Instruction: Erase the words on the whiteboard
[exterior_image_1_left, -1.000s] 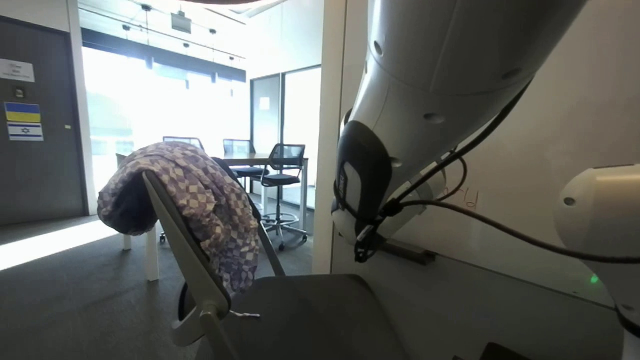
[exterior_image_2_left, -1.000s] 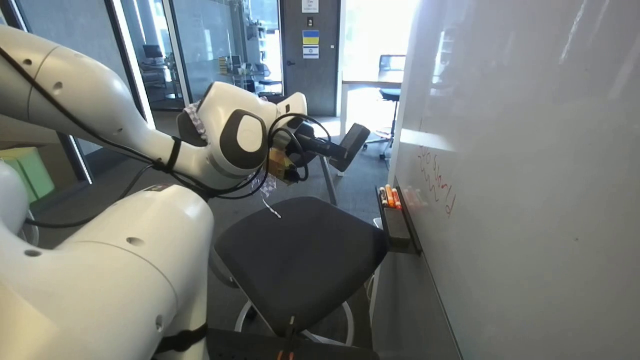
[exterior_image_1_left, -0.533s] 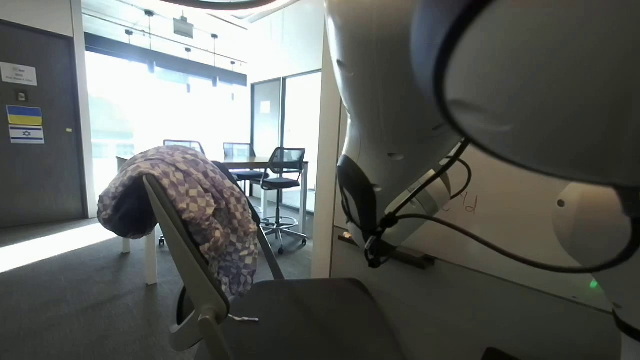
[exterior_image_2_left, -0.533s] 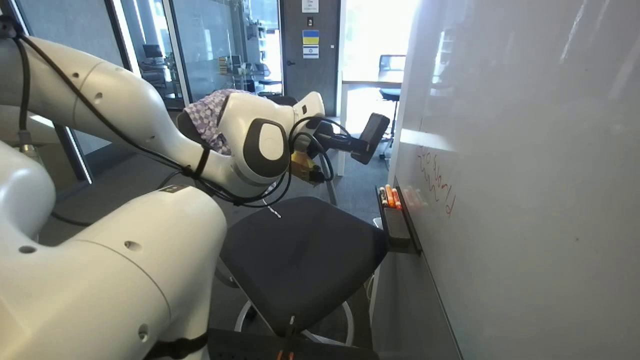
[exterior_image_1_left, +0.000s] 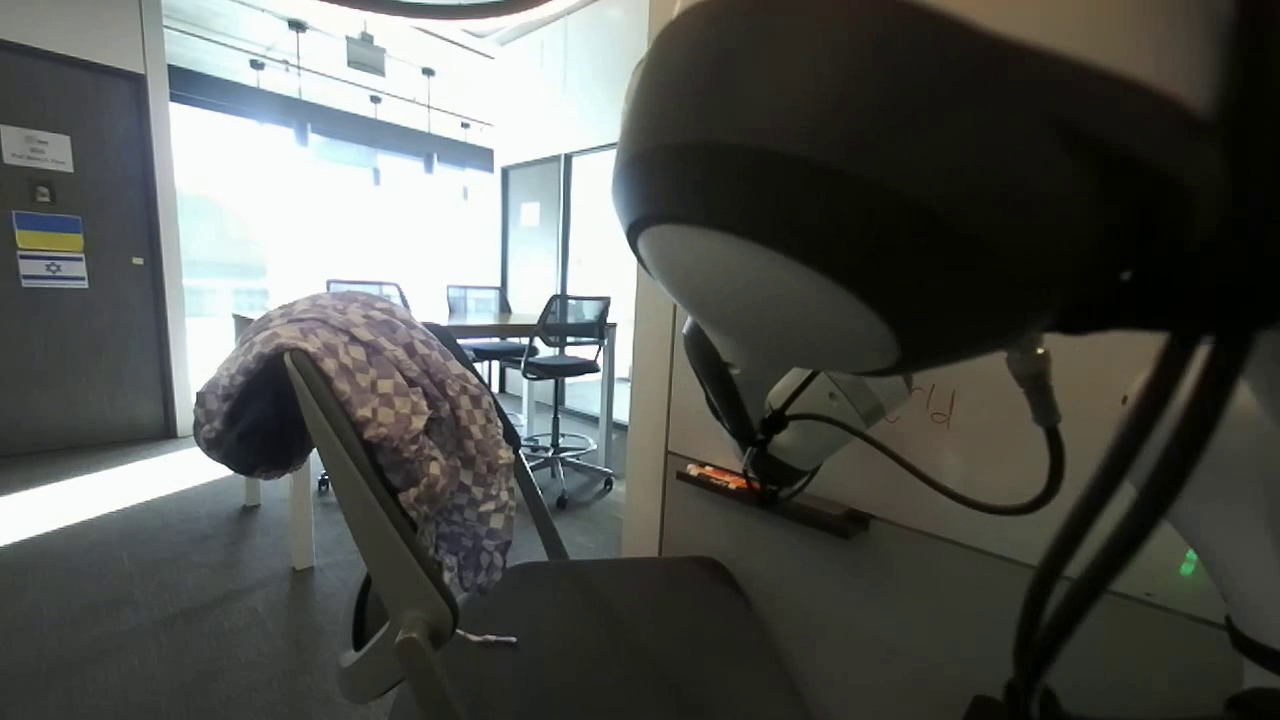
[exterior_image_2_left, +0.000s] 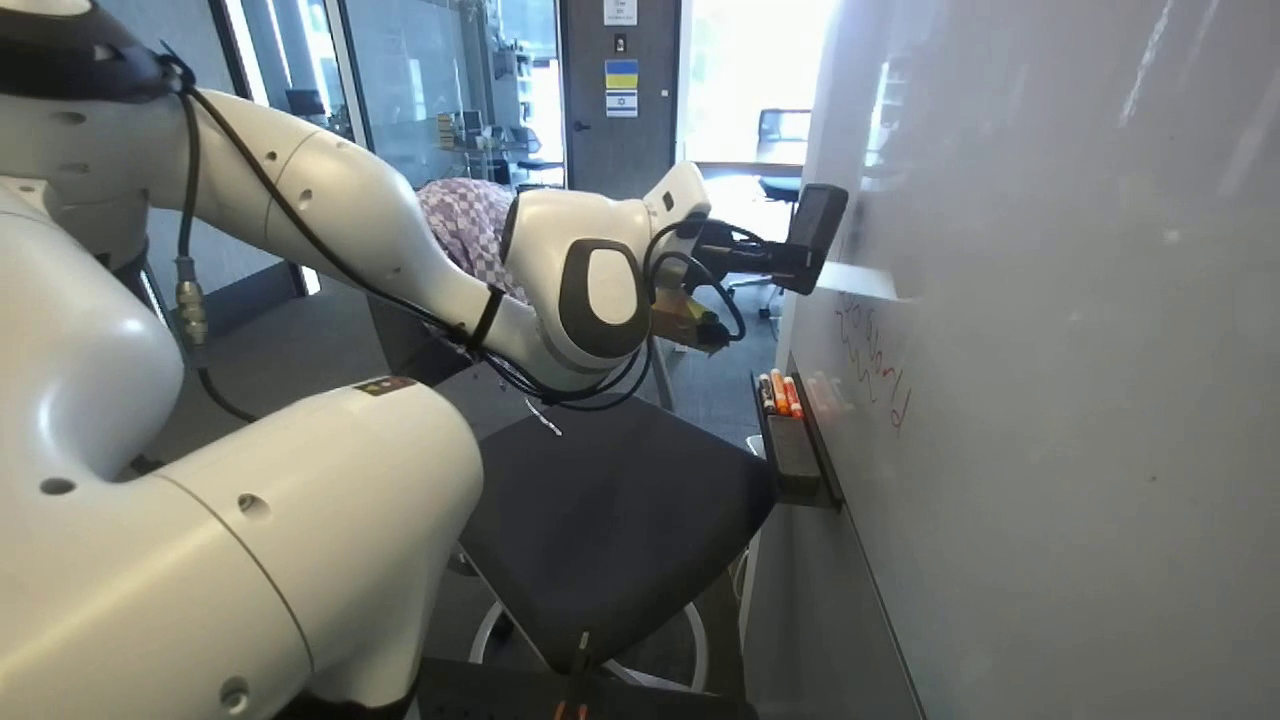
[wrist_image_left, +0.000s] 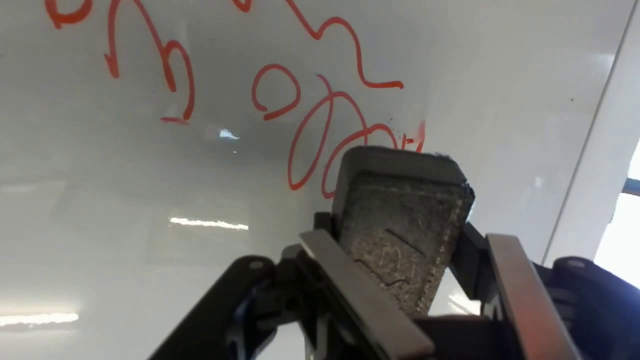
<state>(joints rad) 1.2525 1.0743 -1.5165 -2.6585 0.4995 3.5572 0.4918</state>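
Note:
The whiteboard fills the right side of an exterior view and the background of the wrist view. The red words run across its far part above the tray. They are large in the wrist view and partly hidden by the arm in an exterior view. My gripper is shut on a dark grey eraser, held tilted. In the wrist view the gripper grips the eraser by its sides, and it covers some red strokes. The eraser looks close to the board; I cannot tell whether it touches.
A tray on the board's lower edge holds several markers and a dark block. A dark chair stands below the arm, with a checkered jacket over its back.
The arm has moved toward the whiteboard, carrying the eraser right and upward in an exterior view. The eraser stays gripped. The words look the same.

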